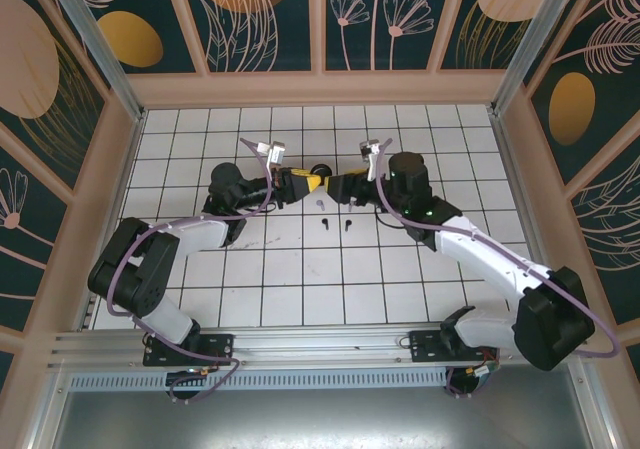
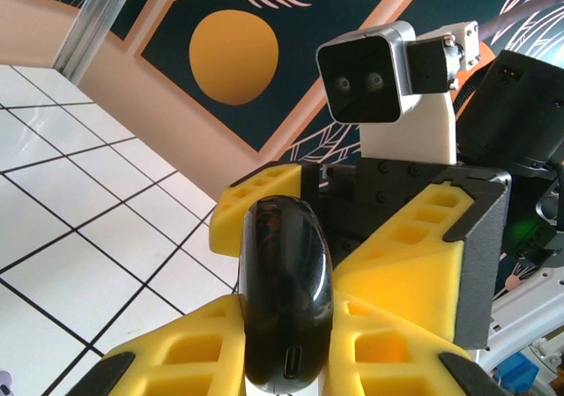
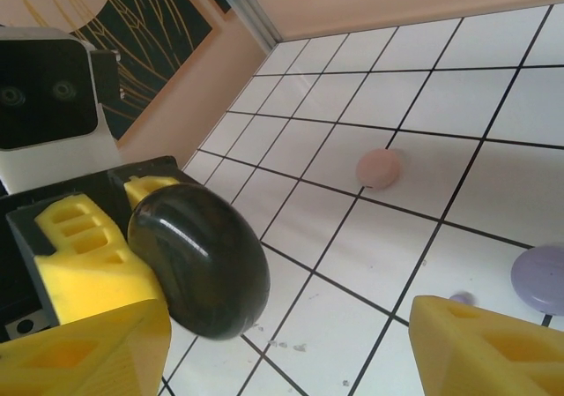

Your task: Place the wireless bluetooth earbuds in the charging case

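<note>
Case [image 2: 284, 281]: glossy black, smooth rounded pebble shape, lid shut, small oval port [image 2: 293, 361] on its near end. Left gripper [image 2: 286, 325] is clenched on the case, with ribbed yellow fingers [image 2: 198, 347] on both flanks. The case's near end is close to the frame edge.

Right gripper [image 3: 291, 325] is released, its jaws wide and flanking the case without pinching it. The far finger stands well apart from the case.

Two black earbuds [image 1: 326, 225], tiny and stemmed, lie on the white tile floor [image 1: 300, 269] just nearside of the case. Their detail is too small to make out.

Beyond the case are a matte pink disc [image 3: 379, 167] and a lilac disc [image 3: 542, 277], the latter cut by the frame edge. A lilac speck [image 3: 458, 299] is half hidden behind the right finger, so its shape is unclear.
</note>
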Robot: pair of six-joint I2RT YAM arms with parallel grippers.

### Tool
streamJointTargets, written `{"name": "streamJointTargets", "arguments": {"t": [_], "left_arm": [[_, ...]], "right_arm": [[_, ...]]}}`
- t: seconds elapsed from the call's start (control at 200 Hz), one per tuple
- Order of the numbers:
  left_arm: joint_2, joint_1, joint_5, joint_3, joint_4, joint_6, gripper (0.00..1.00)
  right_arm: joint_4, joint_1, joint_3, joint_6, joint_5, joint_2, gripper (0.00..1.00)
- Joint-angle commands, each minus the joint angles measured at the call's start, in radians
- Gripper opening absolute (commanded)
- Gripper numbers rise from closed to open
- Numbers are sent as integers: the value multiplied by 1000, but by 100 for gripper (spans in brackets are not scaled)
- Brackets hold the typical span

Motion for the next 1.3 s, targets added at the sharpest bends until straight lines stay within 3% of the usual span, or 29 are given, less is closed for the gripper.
{"name": "streamJointTargets", "arguments": {"t": [0.0, 0.551, 0.691, 0.921, 1.296], "left_arm": [[-4, -5, 33, 28, 4, 22, 0], [-57, -5, 61, 16, 10, 19, 0], [-56, -5, 61, 16, 9, 23, 0], [-42, -5, 74, 23, 34, 6, 0], [-43, -5, 73, 27, 45, -6, 0]], "right_arm": [[46, 2, 40, -19, 7, 20, 70], [67, -95, -72, 48, 51, 33, 57], [66, -97, -99, 60, -7, -40, 56], [116, -96, -98, 51, -240, -114, 56], [145, -70, -30, 67, -227, -31, 46]]}}
